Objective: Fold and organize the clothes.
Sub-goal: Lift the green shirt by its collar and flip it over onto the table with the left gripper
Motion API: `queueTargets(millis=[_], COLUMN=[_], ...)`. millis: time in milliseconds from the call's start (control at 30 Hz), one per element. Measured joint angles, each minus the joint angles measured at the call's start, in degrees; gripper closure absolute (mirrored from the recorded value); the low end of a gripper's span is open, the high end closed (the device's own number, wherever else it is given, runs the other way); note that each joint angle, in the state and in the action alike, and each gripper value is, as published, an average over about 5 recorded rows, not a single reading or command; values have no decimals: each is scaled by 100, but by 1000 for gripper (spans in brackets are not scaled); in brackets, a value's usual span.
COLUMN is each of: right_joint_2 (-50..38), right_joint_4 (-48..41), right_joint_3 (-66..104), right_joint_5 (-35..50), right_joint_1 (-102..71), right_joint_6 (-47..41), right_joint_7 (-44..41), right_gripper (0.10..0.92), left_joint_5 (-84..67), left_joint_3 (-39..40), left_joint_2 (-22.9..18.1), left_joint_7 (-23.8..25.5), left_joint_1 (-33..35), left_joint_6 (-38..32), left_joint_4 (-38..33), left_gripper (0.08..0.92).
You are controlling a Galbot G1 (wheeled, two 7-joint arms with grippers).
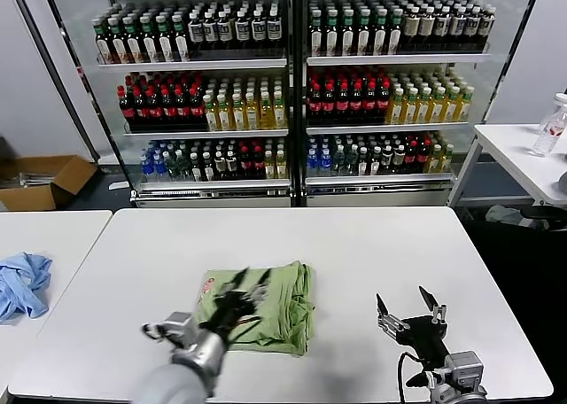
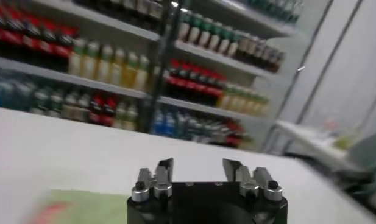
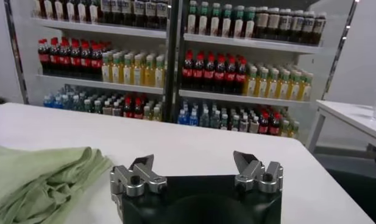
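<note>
The light green polo shirt point(image 1: 270, 306) lies folded into a compact bundle on the white table point(image 1: 354, 244), near its front middle, with a bit of red print showing at its left edge. My left gripper point(image 1: 251, 278) is open and empty, hovering over the shirt's left part. In the left wrist view the left gripper point(image 2: 197, 165) stands open, with a blurred strip of the shirt point(image 2: 84, 207) below. My right gripper point(image 1: 406, 301) is open and empty, right of the shirt. In the right wrist view the right gripper point(image 3: 194, 161) stands beside the shirt point(image 3: 41, 179).
A light blue cloth point(image 1: 22, 283) lies on a second white table point(image 1: 53, 236) at the left. Drink coolers point(image 1: 292, 85) full of bottles stand behind. A cardboard box point(image 1: 40, 181) is on the floor at far left. Another table point(image 1: 523, 160) with a bottle point(image 1: 551, 125) stands at right.
</note>
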Motion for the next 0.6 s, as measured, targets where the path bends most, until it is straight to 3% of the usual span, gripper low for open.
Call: queueTargets(millis=[233,600], right_joint_2=[28,88], right_joint_4=[25,58], right_joint_3=[10,-76], right_joint_5=[-61,-149], right_joint_1=[-23,-16], right_joint_6=[-3,-46], right_joint_7=[26,27], right_gripper=[203,203], left_joint_5=[448,407], left_joint_3=[-540,-676], left_joint_2=[164,43], left_joint_7=[224,268], left_joint_1=[277,5], left_joint_6=[35,319], left_joint_4=[446,1097], left_gripper=[201,178])
